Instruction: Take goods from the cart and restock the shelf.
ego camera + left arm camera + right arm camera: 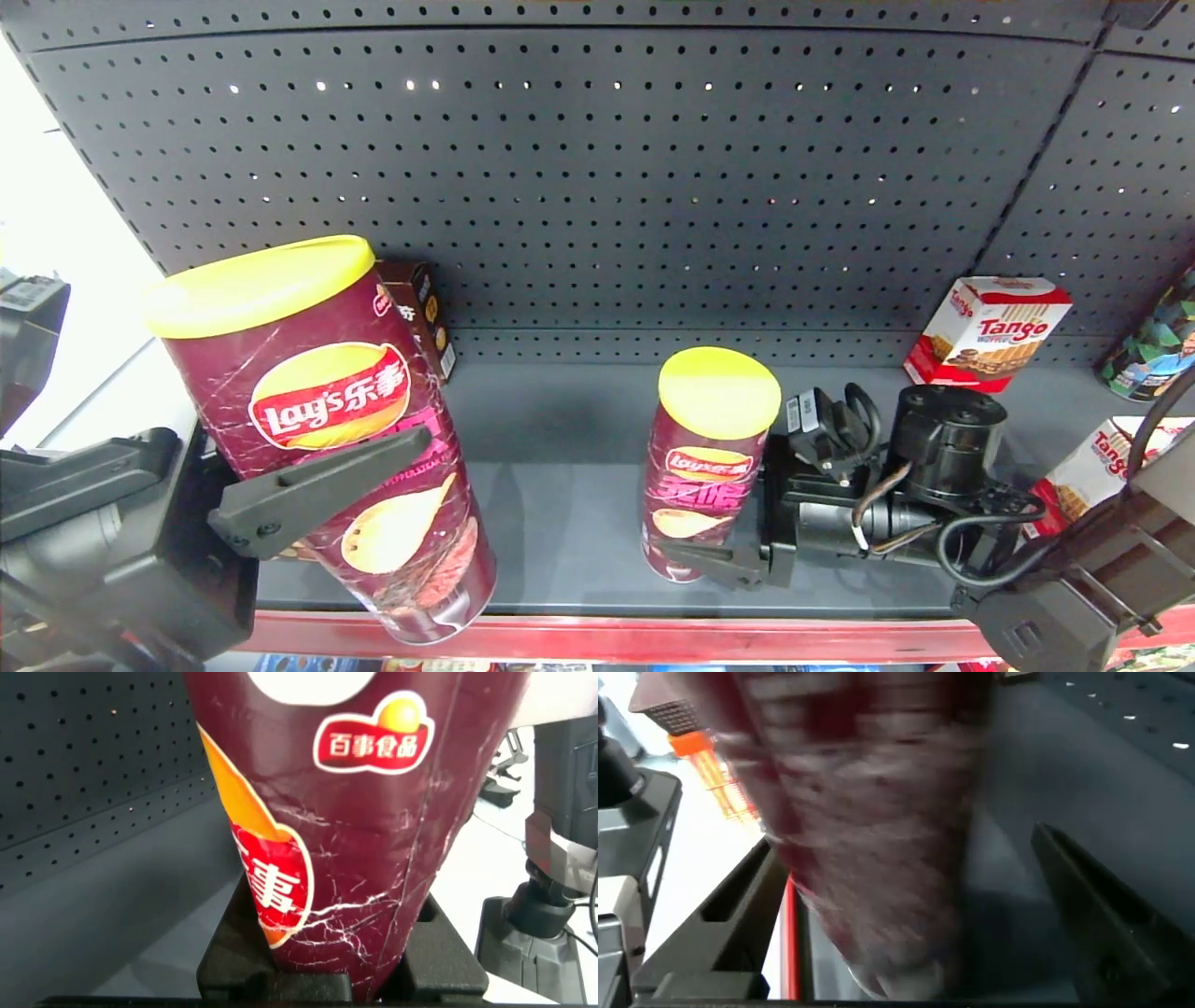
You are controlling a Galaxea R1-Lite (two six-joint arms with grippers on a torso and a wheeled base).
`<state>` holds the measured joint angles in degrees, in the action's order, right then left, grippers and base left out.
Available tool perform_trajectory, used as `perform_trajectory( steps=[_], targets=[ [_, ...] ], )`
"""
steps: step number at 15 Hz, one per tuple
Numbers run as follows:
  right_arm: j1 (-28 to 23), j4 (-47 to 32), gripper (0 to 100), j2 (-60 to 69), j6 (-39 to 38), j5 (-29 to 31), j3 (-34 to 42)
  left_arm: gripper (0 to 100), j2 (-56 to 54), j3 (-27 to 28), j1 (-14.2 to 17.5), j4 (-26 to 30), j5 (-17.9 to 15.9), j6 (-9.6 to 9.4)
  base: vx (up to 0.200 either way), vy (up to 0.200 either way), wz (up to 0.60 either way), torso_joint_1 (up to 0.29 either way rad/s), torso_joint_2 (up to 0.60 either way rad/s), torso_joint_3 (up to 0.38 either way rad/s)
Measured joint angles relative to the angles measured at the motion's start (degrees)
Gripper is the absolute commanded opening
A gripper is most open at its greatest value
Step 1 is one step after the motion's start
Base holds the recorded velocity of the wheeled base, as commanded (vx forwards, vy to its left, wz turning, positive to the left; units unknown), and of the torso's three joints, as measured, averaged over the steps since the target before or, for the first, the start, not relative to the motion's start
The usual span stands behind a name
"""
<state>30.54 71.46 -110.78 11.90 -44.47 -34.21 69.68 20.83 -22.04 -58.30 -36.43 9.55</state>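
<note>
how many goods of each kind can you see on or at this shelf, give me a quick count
chip cans: 2
wafer boxes: 2
brown box: 1
patterned tin: 1
total: 6

- held can (327, 420): deep maroon with thin white marble-like veins; yellow lid; logo is a red band on a yellow oval with white lettering; pale golden chip picture lower down
- standing can (705, 485): same maroon, yellow lid, same red-and-yellow logo
- left tool (392, 448), right tool (906, 840): matt black
- shelf (560, 448): dark grey deck, red front lip
- back panel (597, 187): dark grey, regular grid of small holes, some showing as bright spots
- brown box (425, 313): dark brown, orange marks
- wafer box (990, 331): white and red, brown wafer picture
- second wafer box (1083, 476): same red and white
- far-right item (1153, 350): green, mottled with darker patches
</note>
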Motion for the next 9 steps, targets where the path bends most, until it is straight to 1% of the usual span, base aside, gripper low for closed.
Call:
perform_trajectory(
  steps=[4,9],
  targets=[
    [-3.9,-0.2,100,5.6,0.0,0.0,5.9,0,0.0,-0.1,0.0,0.0,0.0,0.00,0.000,0.000,0.00,0.000,0.00,0.000],
    [-5.3,-0.7,100,12.7,0.0,0.0,9.3,0,0.0,0.1,-0.1,0.0,-0.1,0.00,0.000,0.000,0.00,0.000,0.00,0.000]
  ],
)
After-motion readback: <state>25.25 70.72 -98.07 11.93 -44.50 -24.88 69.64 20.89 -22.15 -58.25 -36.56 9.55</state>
